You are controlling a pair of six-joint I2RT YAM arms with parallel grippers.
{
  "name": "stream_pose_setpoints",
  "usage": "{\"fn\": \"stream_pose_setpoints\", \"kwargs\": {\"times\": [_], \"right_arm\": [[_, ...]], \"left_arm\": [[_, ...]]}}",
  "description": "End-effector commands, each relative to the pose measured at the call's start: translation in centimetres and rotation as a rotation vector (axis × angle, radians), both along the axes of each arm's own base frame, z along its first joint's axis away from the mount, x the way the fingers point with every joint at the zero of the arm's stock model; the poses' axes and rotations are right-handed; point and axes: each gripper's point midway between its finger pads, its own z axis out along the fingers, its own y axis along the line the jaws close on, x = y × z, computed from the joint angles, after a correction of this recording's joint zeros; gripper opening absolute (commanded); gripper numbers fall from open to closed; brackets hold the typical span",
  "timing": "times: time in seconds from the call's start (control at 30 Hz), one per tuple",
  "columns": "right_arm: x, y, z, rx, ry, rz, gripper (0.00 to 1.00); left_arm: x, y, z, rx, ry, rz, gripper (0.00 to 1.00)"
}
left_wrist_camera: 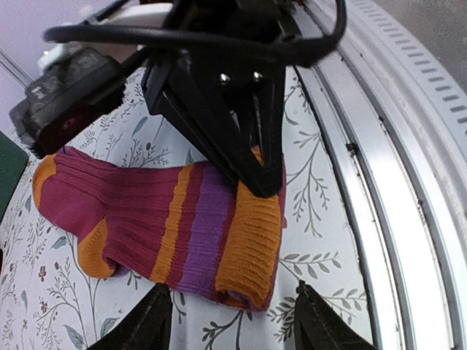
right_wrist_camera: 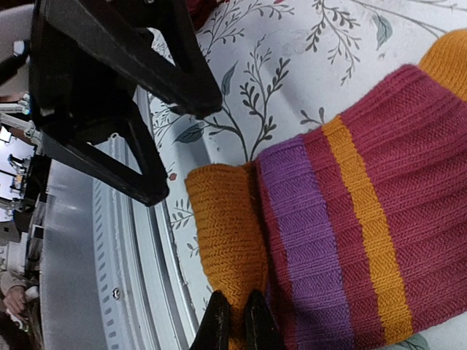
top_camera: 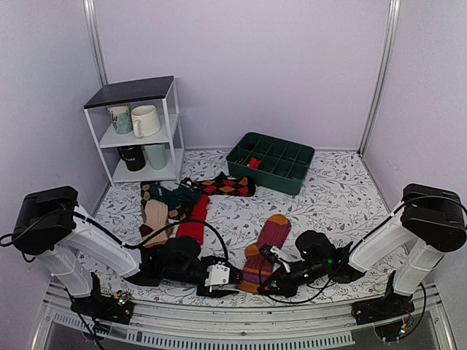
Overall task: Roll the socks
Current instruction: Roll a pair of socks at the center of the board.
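Over on the far left at the back there's a little white shelf (top_camera: 139,91) with a few mugs (top_camera: 144,120) on it. Just to the right of that, a loose heap of spare socks (top_camera: 179,200) is lying on the leafy-print counter (top_camera: 336,204). I can make out a plain red one, a tan one, something teal and a black-red argyle one, all overlapping.

Closer to the front edge, the left fingers (top_camera: 232,275) are low over the counter and spread apart, not holding anything. In the left wrist view, the end of the sock sits right in front of the gap between them.

The maroon socks (top_camera: 268,240) are flat on the counter, front and centre. The orange toe points toward the back and the orange cuff (right_wrist_camera: 226,226) is at the near end, right by the metal rail. There are purple and orange stripes just above the cuff.

The right fingers (left_wrist_camera: 252,175) come in from the right and are pinched shut on that orange cuff. In the right wrist view the two tips are pressed together on the knit.

Further back and a bit right is a green tray (top_camera: 271,162) with dividers. There's a small red thing (top_camera: 253,162) in one of its compartments, too small to tell what it is.
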Motion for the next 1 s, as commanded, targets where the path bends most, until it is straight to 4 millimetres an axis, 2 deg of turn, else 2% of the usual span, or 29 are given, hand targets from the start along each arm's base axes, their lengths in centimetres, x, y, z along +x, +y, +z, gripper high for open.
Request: {"fn": "stream_pose_setpoints", "kwargs": {"times": [0.0,0.3,0.47,0.73,0.87,0.97], "right_arm": [[-2.8,-4.3,-4.7,-0.212,0.293,-0.020,0.00],[-2.5,-4.5,-5.1,-0.226,0.327,-0.031,0.00],[-2.4,-4.5,-5.3,-0.228,0.333,-0.036,0.00],[-2.4,-4.6,-5.5,-0.236,0.340,-0.037,0.00],[-2.4,-4.5,-5.5,-0.238,0.341,-0.038,0.00],[-2.4,-4.5,-5.6,-0.241,0.345,-0.039,0.00]], "left_arm": [[-0.1,-0.9,-0.8,0.033,-0.077,-0.034,0.58],[-0.5,-2.0,-1.3,0.040,-0.093,-0.047,0.57],[-1.1,-2.6,-2.1,0.062,-0.058,-0.077,0.47],[-1.2,-2.8,-2.9,0.080,-0.045,-0.083,0.47],[-1.3,-2.8,-3.3,0.091,-0.027,-0.081,0.41],[-1.3,-2.9,-3.1,0.083,-0.025,-0.081,0.29]]}}
